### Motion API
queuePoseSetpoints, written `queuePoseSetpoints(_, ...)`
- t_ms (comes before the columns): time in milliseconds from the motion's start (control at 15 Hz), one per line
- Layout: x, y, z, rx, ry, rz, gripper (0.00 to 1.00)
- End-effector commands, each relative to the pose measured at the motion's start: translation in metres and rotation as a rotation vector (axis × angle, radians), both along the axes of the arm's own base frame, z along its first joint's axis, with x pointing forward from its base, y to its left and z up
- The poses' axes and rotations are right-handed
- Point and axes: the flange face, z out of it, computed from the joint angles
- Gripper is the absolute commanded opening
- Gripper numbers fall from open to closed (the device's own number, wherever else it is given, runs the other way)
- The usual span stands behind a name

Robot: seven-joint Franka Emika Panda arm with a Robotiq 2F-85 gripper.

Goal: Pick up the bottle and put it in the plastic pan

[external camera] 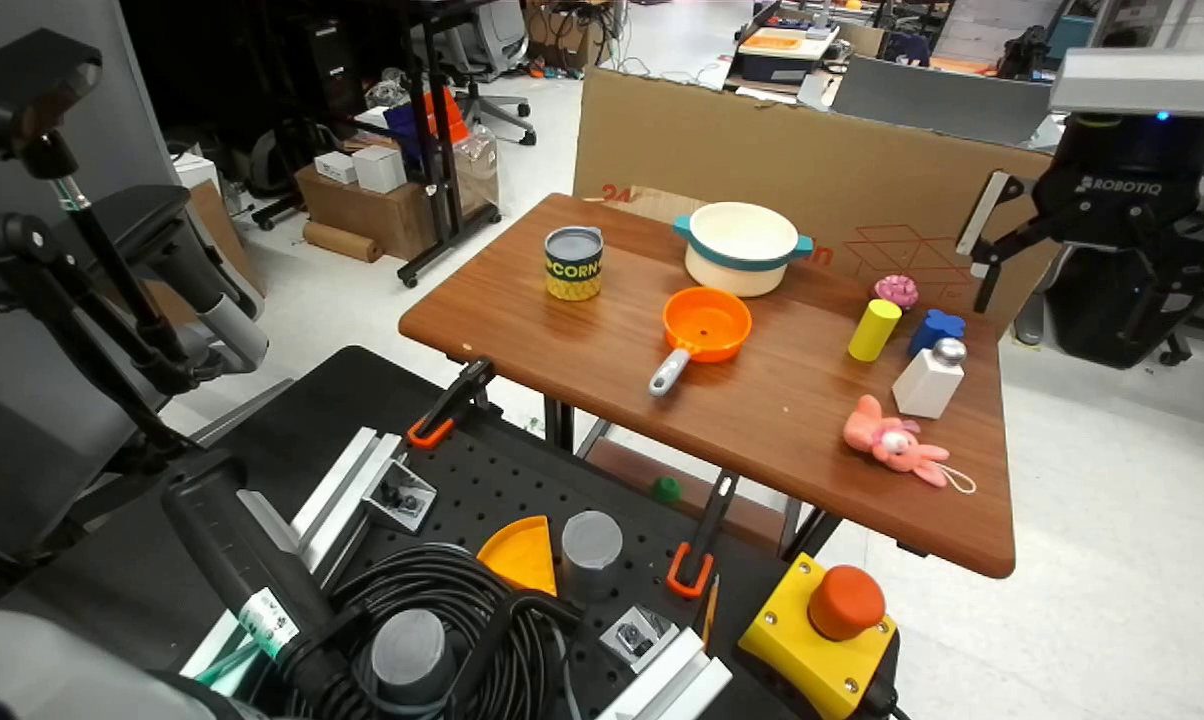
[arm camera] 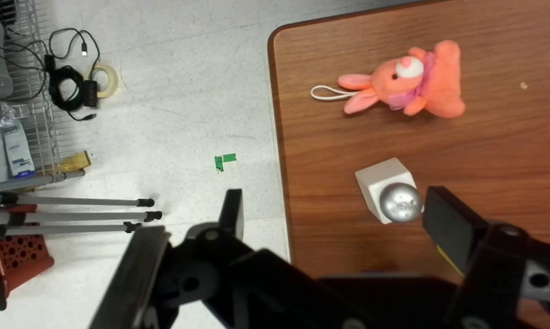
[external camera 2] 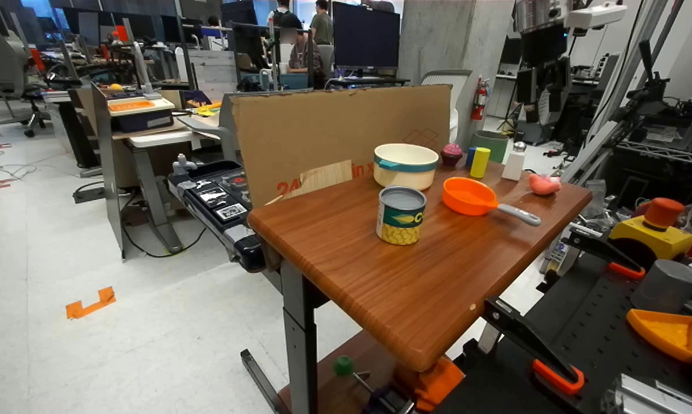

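Bottle (external camera: 928,385) stands upright on the table (external camera: 792,410), well apart from the pan (external camera: 707,327); I hold the end effector (arm camera: 336,211) spread wide.

White bottle (external camera: 926,386) with silver cap (external camera: 949,351), orange pan (external camera: 714,318) with grey handle (external camera: 670,372), cream pot (external camera: 730,278) banded teal, brown wood-grained table (external camera: 602,350), pink cupcake (external camera 2: 452,152), base (external camera 2: 451,160) perhaps maroon

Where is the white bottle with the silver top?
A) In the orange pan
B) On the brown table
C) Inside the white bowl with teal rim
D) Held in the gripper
B: in both exterior views the white bottle stands upright on the table, apart from the orange pan.
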Motion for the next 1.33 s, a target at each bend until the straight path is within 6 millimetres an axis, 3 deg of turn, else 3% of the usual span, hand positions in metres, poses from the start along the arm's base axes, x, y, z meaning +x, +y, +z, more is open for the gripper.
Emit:
queuePoseSetpoints(0, 0.0004, 0.0098, 0.0192, 0.070, -0.041, 0.043, 1.00)
queuePoseSetpoints(1267, 0.0071, 0.0152, 0.0186, 0.073, -0.040, 0.052, 1.00)
